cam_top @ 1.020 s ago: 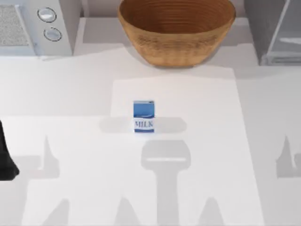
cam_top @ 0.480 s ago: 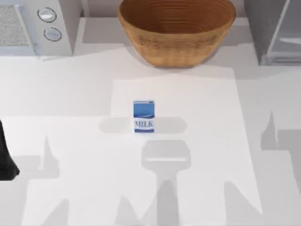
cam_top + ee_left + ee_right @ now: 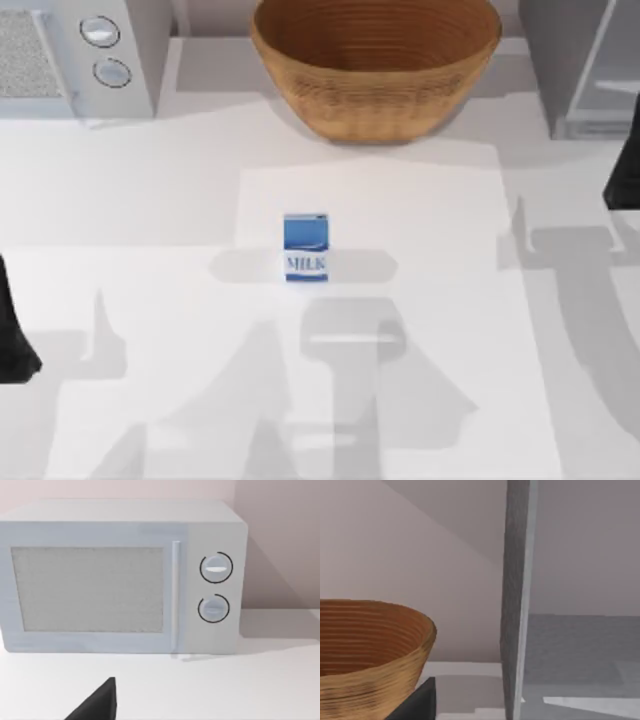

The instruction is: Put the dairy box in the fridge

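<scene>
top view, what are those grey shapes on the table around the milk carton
Top view: soft grey arm shadows lie across the table, one just below the dairy box, none covering it; no glare. Right wrist view: a diagonal shadow crosses the wall behind the basket.

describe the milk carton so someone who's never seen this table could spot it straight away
Start at the big wicker basket at the far middle of the white table. Come straight toward the near edge: the dairy box stands alone and upright on open tabletop. It is the only small blue-and-white thing, blue on top with "MILK" printed below.
</scene>
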{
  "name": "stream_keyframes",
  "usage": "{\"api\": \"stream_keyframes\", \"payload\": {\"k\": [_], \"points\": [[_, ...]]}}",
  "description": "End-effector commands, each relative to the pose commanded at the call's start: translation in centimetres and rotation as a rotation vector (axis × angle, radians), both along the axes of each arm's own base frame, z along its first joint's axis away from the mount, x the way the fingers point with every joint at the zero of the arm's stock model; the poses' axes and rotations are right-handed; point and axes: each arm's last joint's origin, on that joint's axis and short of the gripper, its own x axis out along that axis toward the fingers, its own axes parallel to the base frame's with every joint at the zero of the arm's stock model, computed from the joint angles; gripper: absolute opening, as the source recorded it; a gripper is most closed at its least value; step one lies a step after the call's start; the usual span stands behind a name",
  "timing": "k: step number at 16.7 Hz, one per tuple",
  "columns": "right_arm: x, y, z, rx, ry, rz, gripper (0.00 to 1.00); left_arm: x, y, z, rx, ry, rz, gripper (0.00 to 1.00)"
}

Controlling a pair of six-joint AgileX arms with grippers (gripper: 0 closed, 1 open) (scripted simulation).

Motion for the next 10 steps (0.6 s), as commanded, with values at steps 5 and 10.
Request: {"api": "stream_keyframes", "payload": {"k": [5,10], "points": [[3.4,4.0,0.1,0.01,-0.016,-0.005,1.0,0.0,0.0,0.0,0.0,0.0,0.0,1.0],[6.2,8.9,-1.8,0.01,-0.011,-0.015,1.0,0.0,0.0,0.0,0.0,0.0,0.0,1.0]]}}
